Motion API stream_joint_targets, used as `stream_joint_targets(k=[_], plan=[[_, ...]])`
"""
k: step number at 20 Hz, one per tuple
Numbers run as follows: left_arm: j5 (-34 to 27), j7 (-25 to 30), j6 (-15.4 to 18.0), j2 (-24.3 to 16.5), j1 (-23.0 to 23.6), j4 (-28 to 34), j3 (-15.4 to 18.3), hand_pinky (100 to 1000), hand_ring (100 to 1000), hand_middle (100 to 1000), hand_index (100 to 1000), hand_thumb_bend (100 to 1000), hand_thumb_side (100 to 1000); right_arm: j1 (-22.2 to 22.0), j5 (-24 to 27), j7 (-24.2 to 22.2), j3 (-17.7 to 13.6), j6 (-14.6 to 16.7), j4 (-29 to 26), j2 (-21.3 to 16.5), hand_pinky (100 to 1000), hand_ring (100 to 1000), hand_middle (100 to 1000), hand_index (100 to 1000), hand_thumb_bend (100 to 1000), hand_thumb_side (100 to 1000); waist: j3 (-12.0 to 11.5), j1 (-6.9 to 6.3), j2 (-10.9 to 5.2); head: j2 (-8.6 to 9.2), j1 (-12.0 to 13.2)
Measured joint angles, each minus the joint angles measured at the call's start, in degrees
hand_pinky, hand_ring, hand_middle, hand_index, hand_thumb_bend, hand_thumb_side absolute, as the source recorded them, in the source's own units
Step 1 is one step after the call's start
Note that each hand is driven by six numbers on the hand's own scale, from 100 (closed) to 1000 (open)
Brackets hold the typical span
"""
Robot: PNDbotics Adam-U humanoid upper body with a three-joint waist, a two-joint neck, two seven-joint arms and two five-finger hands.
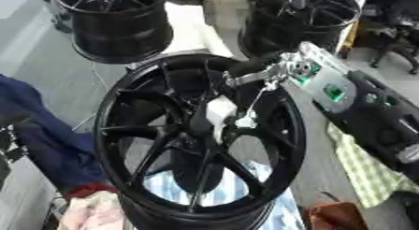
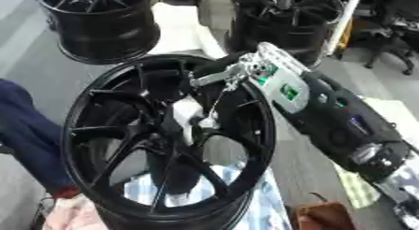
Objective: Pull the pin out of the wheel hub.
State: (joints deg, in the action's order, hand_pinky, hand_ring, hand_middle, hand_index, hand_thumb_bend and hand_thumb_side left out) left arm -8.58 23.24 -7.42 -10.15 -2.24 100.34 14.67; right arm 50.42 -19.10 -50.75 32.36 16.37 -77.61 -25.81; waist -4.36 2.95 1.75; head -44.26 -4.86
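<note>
A blue cloth (image 1: 37, 131) shows at the left edge. The black wheel (image 1: 200, 135) lies flat, spoked face up, so the hub is reachable. A pale piece at the hub, likely the pin (image 1: 219, 111), sits there. The right hand (image 1: 262, 72) reaches over the rim toward it; whether its fingers grip anything I cannot tell.

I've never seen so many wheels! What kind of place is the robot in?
Probably a workshop or wheel factory floor. A big black wheel hub lies in front, two more black wheels sit on the grey floor behind, and the robot's right hand reaches into the hub.
</note>
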Motion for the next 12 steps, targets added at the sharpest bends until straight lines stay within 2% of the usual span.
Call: stream_joint_targets(k=[2, 6, 9, 12], plan=[[0.0, 0.0, 0.0, 0.0, 0.0, 0.0, 0.0, 589, 1000, 622, 838, 100, 867, 0.3, 1.2, -0.2, -0.6, -0.3, -0.5, 0.0, 564, 582, 426, 516, 100, 330, 0.0, 0.00, 0.00, 0.00, 0.0], [0.0, 0.0, 0.0, 0.0, 0.0, 0.0, 0.0, 589, 1000, 623, 838, 100, 867, 2.2, 4.3, -0.7, -2.2, -1.2, -2.7, -1.3, 568, 582, 408, 502, 100, 331, 0.1, 0.04, -0.06, 0.00, 0.0], [0.0, 0.0, 0.0, 0.0, 0.2, 0.0, 0.0, 589, 1000, 623, 838, 100, 868, 4.0, 6.7, -0.7, -4.5, -2.3, -5.6, -4.0, 577, 586, 413, 512, 100, 326, 0.9, 0.35, -0.35, 0.00, 0.2], [0.0, -0.2, -0.1, 0.0, 0.4, 0.0, 0.1, 589, 1000, 623, 838, 100, 869, 3.6, 9.2, 0.4, -7.5, -3.3, -9.2, -7.7, 581, 585, 412, 514, 100, 315, 2.0, 0.70, -0.48, 0.00, 0.9]])
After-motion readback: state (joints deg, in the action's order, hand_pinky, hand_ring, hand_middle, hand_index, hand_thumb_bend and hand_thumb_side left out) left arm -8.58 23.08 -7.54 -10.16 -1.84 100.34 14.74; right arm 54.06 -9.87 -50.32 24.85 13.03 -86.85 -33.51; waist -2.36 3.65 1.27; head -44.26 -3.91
